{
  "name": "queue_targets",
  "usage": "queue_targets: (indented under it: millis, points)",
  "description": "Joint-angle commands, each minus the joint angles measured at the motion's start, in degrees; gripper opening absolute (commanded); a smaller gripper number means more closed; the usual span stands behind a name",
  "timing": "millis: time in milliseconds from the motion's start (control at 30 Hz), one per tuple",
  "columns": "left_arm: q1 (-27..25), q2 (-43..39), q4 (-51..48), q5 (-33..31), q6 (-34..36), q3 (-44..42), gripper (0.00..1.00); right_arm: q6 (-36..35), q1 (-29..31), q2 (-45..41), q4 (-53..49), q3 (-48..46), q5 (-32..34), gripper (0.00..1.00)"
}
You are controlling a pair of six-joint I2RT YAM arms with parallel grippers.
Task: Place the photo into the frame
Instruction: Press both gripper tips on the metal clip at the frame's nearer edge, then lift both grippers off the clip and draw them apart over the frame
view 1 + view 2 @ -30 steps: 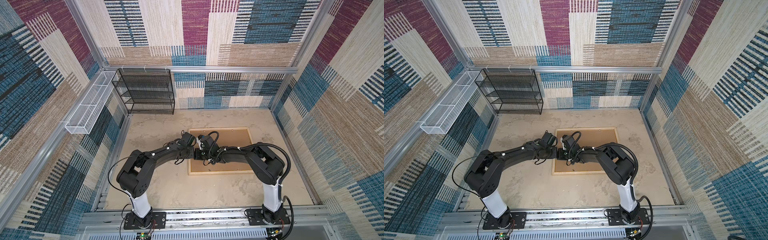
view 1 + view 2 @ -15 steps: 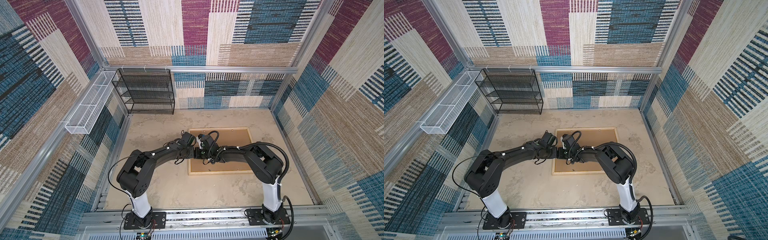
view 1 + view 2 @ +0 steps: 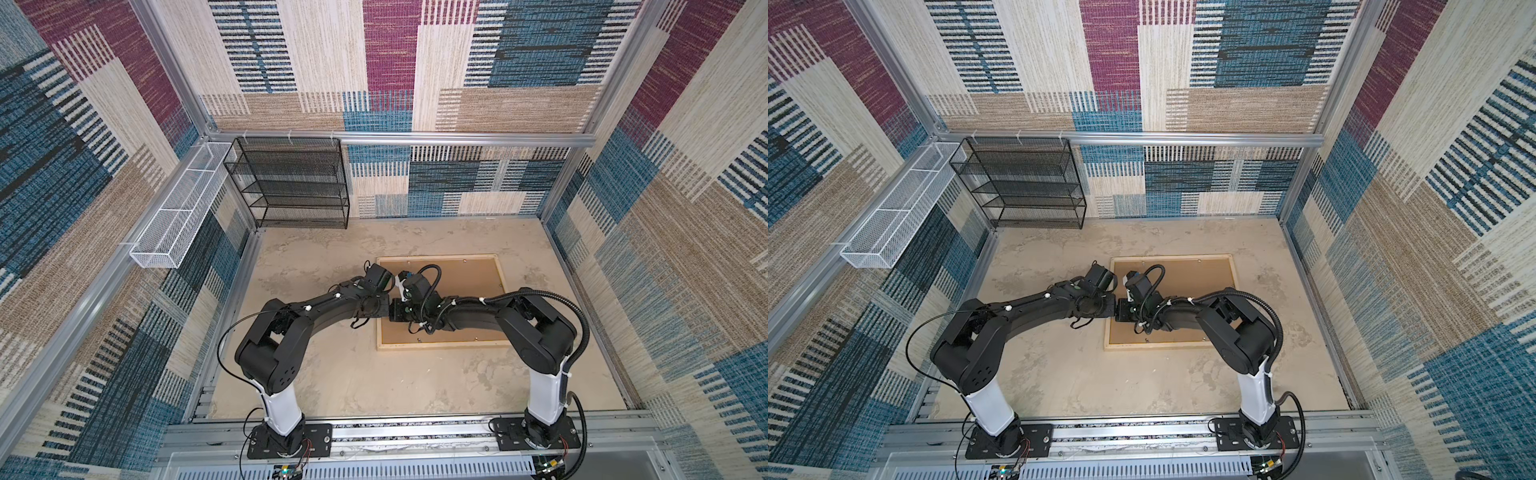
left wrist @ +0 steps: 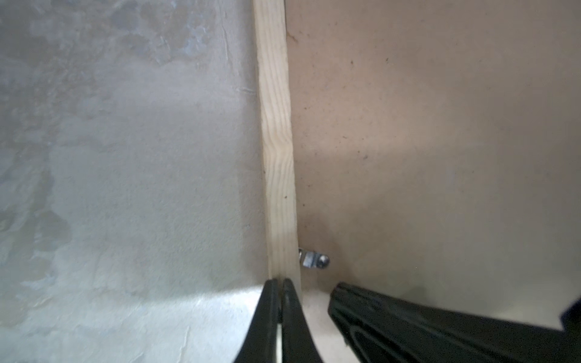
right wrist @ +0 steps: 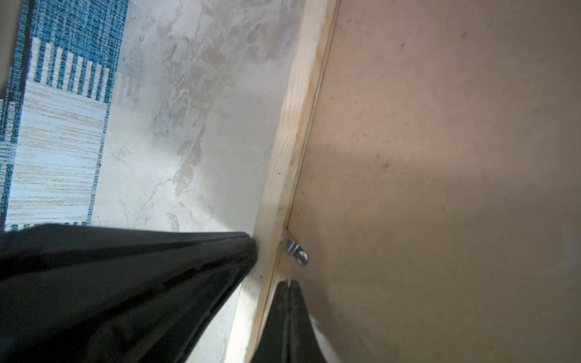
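Wood frame bar at left tool tip, right tool just inside

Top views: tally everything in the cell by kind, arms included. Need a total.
wooden frame: 1
brown backing board: 1
black wire shelf: 1
white wire basket: 1
robot arms: 2, the left arm and the right arm
Total: 6
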Motion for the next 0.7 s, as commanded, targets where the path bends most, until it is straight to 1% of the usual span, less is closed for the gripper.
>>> queue_targets:
  millis: [0,133,300,433,533,567,667]
  points:
    - [-0.3,0.5,-2.3,4.2,0.3,0.1,0.1,-2.4,-0.1,0.5,-2.1,2.1,1.9,0.0]
    - [-0.4,0.4,-2.4,4.1,0.2,-0.2,0.1,-2.2,-1.1,1.6,-1.8,2.9,1.6,0.0]
    - [-0.3,-0.1,-2.2,4.0,0.3,-0.5,0.11,-3.0,-3.6,0.7,-1.9,1.9,1.3,0.0]
    - [-0.4,-0.6,-2.6,3.8,0.3,0.0,0.2,-4.5,-6.2,-1.1,-3.6,1.3,2.2,0.0]
    - [-0.4,-1.7,-2.7,3.3,0.3,-0.4,0.24,-6.1,-9.4,-4.0,-5.2,-0.2,3.5,0.0]
    - [-0.4,-1.9,-2.8,3.0,0.3,-0.6,0.25,-6.7,-10.4,-4.9,-5.9,-0.6,4.2,0.01]
    - [-0.4,-2.2,-2.9,2.7,0.6,-0.6,0.27,-9.5,-14.6,-8.3,-8.9,-1.2,6.1,0.16]
